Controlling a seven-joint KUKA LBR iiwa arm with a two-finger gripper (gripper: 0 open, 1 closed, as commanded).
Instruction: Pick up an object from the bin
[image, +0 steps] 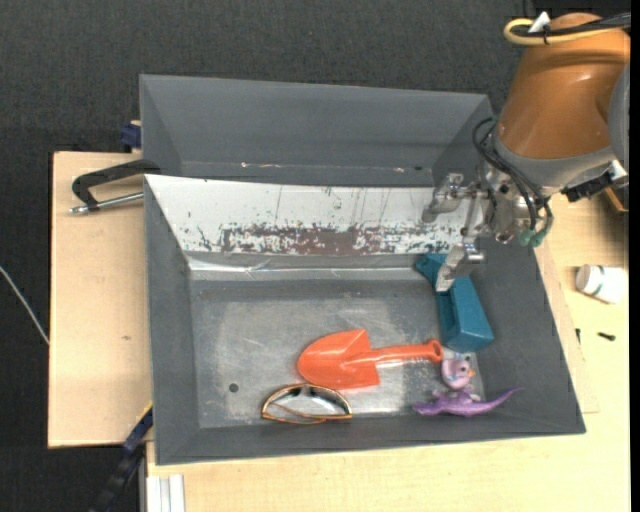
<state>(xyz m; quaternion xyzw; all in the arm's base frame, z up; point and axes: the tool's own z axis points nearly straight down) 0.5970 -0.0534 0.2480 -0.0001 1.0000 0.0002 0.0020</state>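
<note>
**Desk:** Camera view, where are you?

**Me:** My pincer (455, 262) sits low by the bin's (170, 330) right wall, just over the upper end of a teal block (466, 315). I can't tell whether it's open or closed.

**Desk:** Anything lifted?

**Me:** Not yet, I judge; this is the approach. An orange toy shovel (345, 360) and a purple lizard (462, 404) lie near the front edge. Next I'd need to settle squarely astride the block, then close.
</note>
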